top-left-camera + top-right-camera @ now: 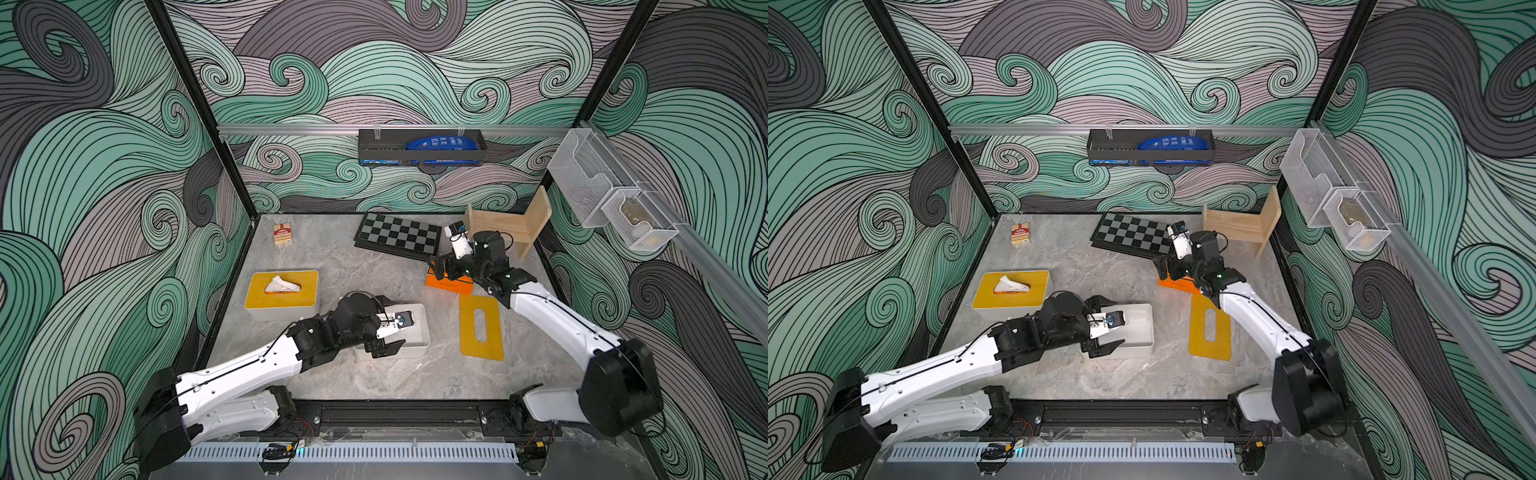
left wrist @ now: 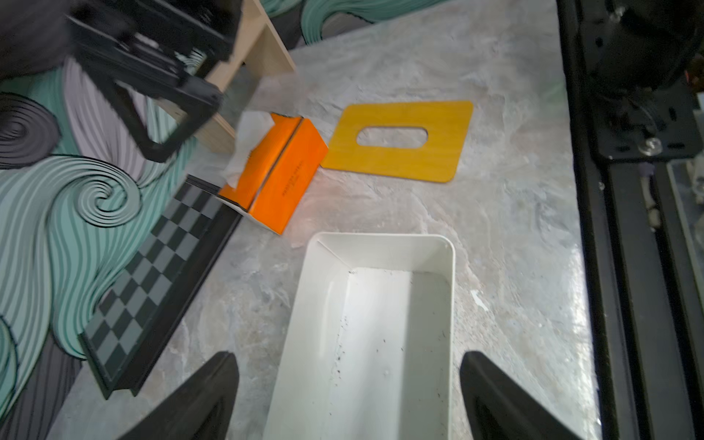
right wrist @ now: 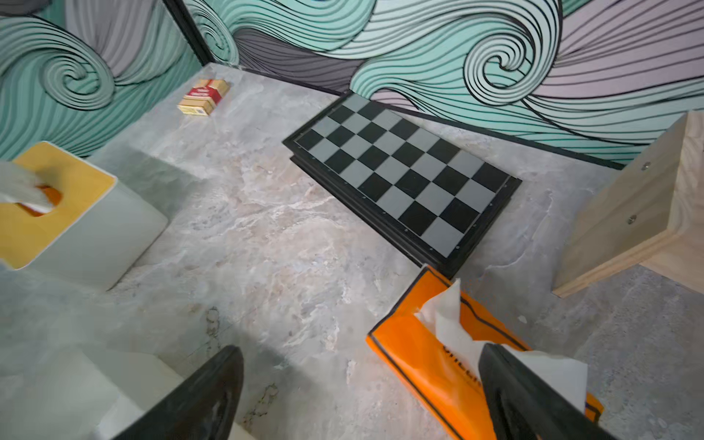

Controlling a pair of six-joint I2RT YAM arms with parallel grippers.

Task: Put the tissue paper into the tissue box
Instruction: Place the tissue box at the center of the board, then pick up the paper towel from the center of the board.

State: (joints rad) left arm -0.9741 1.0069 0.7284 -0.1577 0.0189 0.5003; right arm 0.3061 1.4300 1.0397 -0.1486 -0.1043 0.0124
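Left wrist view: our released left end effector point(image 2: 346, 360) straddles the white plastic tissue box point(image 2: 384, 244), empty and open for filling. Near it lies the orange tissue paper pack point(image 2: 284, 179), under our released right end effector point(image 3: 360, 349).

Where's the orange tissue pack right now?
In a top view the orange tissue pack lies right of centre, between the chessboard and the loose yellow lid, below the right gripper.
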